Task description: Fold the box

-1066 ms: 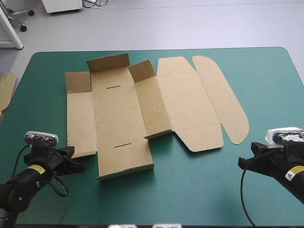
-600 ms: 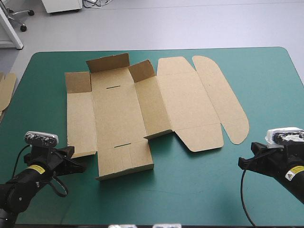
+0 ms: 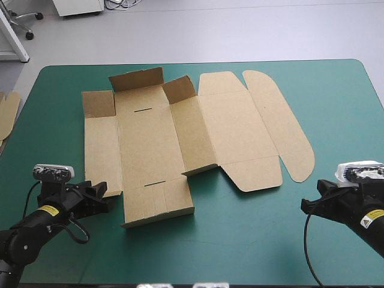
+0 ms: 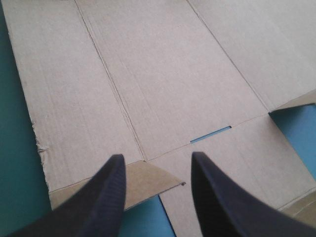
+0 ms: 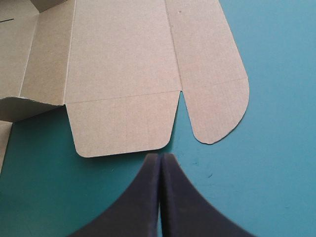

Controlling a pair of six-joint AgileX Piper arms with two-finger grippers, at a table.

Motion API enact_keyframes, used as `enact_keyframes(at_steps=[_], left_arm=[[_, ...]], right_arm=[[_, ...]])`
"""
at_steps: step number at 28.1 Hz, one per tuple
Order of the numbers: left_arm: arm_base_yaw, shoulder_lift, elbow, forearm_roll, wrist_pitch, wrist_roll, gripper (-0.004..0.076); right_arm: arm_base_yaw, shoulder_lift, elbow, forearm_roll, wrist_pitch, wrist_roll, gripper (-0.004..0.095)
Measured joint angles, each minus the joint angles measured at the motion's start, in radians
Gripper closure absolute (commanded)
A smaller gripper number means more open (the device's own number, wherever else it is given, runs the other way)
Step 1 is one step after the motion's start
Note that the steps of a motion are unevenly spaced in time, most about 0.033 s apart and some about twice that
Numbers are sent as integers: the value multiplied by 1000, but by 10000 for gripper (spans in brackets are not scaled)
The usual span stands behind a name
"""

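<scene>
Across the left and middle of the table [image 3: 336, 96], on the teal-green cover, lies the box [image 3: 150, 138], a cut brown sheet opened out nearly flat. Its far end comes close to the table's far edge, where three small flaps [image 3: 137, 78] stand tilted up. The lid [image 3: 237, 129] and its rounded ear [image 3: 282, 129] lie flat toward the right. The end flap [image 3: 159, 204] points toward the table's near edge and is slightly raised.

The left gripper [image 4: 157, 164] is at the box's near left corner. Its black fingers stand well apart and hold nothing. Between and just ahead of them is a small corner tab [image 4: 148, 180], lifted a little off the cover, and beyond it a narrow slot [image 4: 211, 134] cut in the board.

The right gripper [image 5: 160, 159] is toward the table's near right corner, apart from the box. Its fingers are pressed together into one point with nothing between them. Ahead of it lie the lid's tuck flap [image 5: 123, 126] and the ear's rounded end.

A strip of more board [image 3: 7, 114] shows at the table's left edge.
</scene>
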Motion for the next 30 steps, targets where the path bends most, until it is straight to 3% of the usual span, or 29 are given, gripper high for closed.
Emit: enact_keyframes(at_steps=[7,17,22,30], left_arm=[[0,68,-19,-3,-22,-64,360],[4,290,-230,46,-44,-73,360],[96,351,-277,17,-19,-67,360],[287,398,-301,-304,66,160,360]], right_arm=[[0,0,0,0,-2,0,942],[0,45,0,0,-2,0,942],[0,47,0,-3,-2,-1,942],[0,47,0,-28,-3,-3,942]])
